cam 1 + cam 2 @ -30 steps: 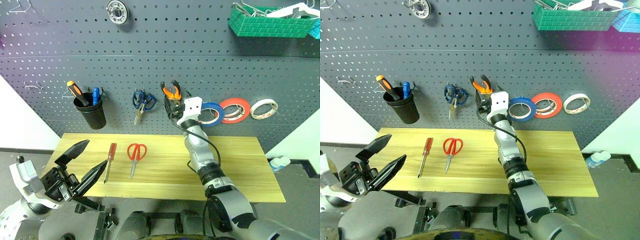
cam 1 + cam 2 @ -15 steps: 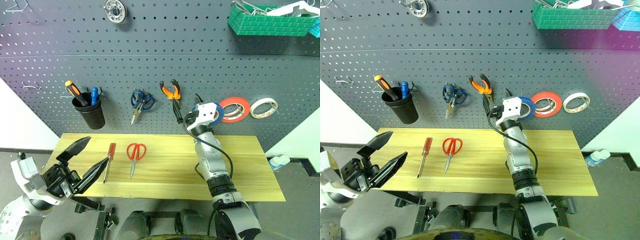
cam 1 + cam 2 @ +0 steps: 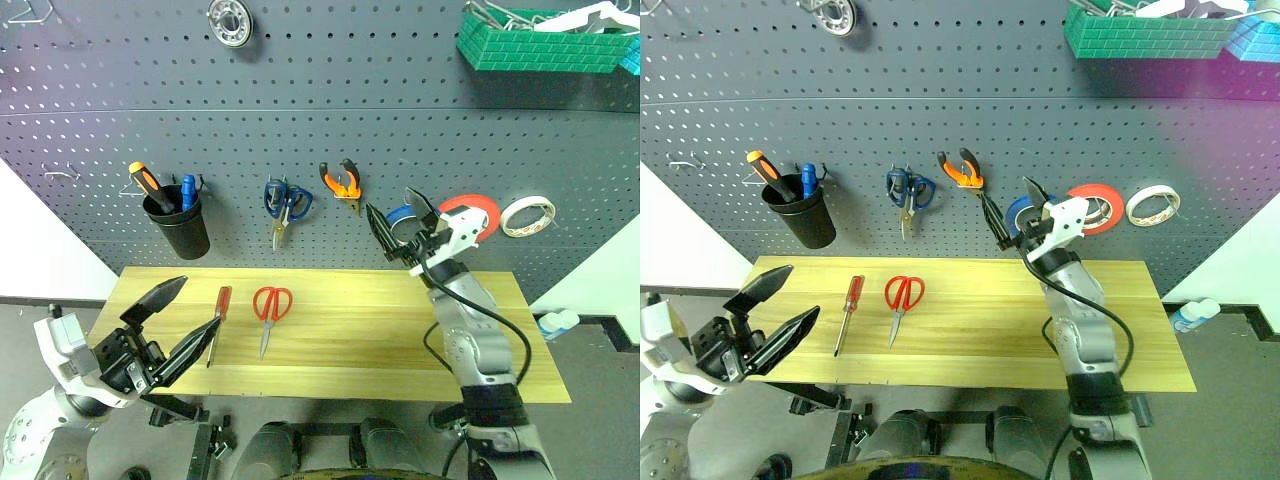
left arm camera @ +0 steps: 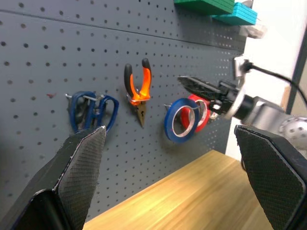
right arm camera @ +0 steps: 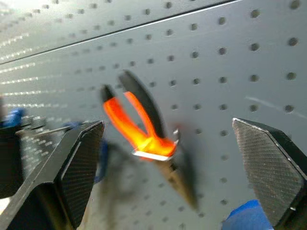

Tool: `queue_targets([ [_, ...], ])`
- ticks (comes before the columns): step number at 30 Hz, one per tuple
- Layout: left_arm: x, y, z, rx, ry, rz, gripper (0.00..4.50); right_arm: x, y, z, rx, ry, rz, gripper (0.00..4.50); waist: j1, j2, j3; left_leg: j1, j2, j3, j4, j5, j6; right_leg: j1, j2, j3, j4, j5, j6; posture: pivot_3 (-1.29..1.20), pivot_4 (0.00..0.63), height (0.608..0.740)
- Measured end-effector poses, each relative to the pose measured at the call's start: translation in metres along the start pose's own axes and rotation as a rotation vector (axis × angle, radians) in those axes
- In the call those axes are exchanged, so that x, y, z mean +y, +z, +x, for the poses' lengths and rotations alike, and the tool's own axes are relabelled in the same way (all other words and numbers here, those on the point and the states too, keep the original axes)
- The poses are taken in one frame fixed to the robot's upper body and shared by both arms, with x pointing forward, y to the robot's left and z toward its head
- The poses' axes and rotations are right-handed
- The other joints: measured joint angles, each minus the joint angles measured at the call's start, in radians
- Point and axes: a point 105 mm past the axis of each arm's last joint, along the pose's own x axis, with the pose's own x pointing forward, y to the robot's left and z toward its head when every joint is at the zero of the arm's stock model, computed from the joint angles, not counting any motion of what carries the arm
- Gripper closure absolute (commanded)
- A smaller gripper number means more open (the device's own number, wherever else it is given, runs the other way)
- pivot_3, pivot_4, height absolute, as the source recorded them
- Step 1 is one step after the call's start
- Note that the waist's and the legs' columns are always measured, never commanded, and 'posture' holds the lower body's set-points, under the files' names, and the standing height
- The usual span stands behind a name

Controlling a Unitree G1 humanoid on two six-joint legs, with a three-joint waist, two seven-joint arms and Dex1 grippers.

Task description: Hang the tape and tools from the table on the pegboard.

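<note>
The blue tape (image 4: 167,122) and the orange-and-black pliers (image 3: 342,183) hang on hooks of the dark grey pegboard (image 3: 300,110). My right gripper (image 3: 390,200) hovers open just in front of the tape, right of the pliers, holding nothing. On the table (image 3: 340,345) lie the red-handled scissors (image 3: 270,305) and, left of them, the slim red-handled screwdriver (image 3: 220,312). My left gripper (image 3: 198,302) stands open and empty near the table's front left corner, high above the table top.
On the pegboard hang a black cup (image 3: 183,228) with an orange-and-black screwdriver, blue scissors (image 3: 285,203), a red-orange roll (image 3: 470,218), a white roll (image 3: 527,215) and a green basket (image 3: 535,47). A bottle (image 3: 556,325) stands right of the table.
My right gripper has drawn back from the pliers and shifted right, in front of the blue tape. The pliers stay hanging. The left gripper has kept still.
</note>
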Motion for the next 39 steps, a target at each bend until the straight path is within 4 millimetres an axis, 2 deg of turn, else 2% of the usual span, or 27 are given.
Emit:
queue_targets([
  [5, 0.0, -0.003, 0.0, -0.001, -0.009, 0.007, 0.0, 0.009, -0.01, -0.028, 0.112, 0.128, 0.006, 0.03, 0.0, 0.0, 0.0, 0.0, 0.0, 0.0, 0.0, 0.0, 0.001, 0.002, 0.0, 0.0, -0.003, 0.0, 0.001, 0.05, 0.003, 0.734],
  [12, 0.006, -0.02, -0.008, 0.037, 0.013, -0.023, 0.0, 0.015, -0.012, -0.06, 0.184, 0.274, 0.016, 0.03, 0.0, -0.001, -0.001, 0.0, 0.0, 0.0, 0.0, -0.001, 0.002, 0.002, 0.0, 0.0, -0.005, 0.0, 0.001, 0.04, 0.0, 0.734],
  [15, 0.008, -0.032, -0.009, 0.078, 0.027, -0.042, 0.0, 0.007, -0.015, -0.075, 0.217, 0.312, -0.025, 0.03, 0.0, -0.003, -0.002, 0.001, 0.0, 0.0, 0.0, -0.001, 0.002, 0.005, 0.0, -0.001, -0.006, 0.001, 0.002, 0.03, 0.0, 0.734],
  [21, 0.014, -0.047, -0.005, 0.142, 0.047, -0.043, 0.0, -0.004, -0.037, -0.106, 0.318, 0.359, -0.074, 0.03, 0.0, -0.004, -0.004, 0.001, 0.0, 0.001, 0.0, -0.001, 0.002, 0.005, -0.001, -0.001, -0.007, 0.001, 0.003, 0.02, 0.0, 0.734],
  [24, 0.018, -0.052, -0.004, 0.168, 0.068, -0.053, 0.0, -0.006, -0.042, -0.118, 0.351, 0.416, -0.177, 0.03, -0.001, -0.004, -0.004, 0.002, 0.0, 0.001, 0.0, -0.002, 0.002, 0.005, 0.0, -0.001, -0.007, 0.002, 0.004, 0.01, 0.0, 0.734],
  [34, 0.035, -0.089, 0.001, 0.324, 0.189, -0.22, 0.0, -0.001, -0.039, -0.14, 0.375, 0.578, -0.195, 0.03, 0.002, -0.001, -0.008, 0.002, 0.0, 0.001, 0.002, -0.001, 0.002, 0.007, -0.001, -0.001, -0.007, 0.004, 0.007, -0.02, 0.0, 0.734],
  [39, 0.047, -0.128, 0.003, 0.488, 0.295, -0.214, 0.0, -0.001, -0.02, -0.134, 0.281, 0.554, -0.066, 0.03, -0.001, -0.001, -0.011, 0.003, 0.001, 0.001, 0.002, -0.001, 0.002, 0.007, 0.0, -0.001, -0.006, 0.005, 0.007, -0.03, 0.0, 0.734],
])
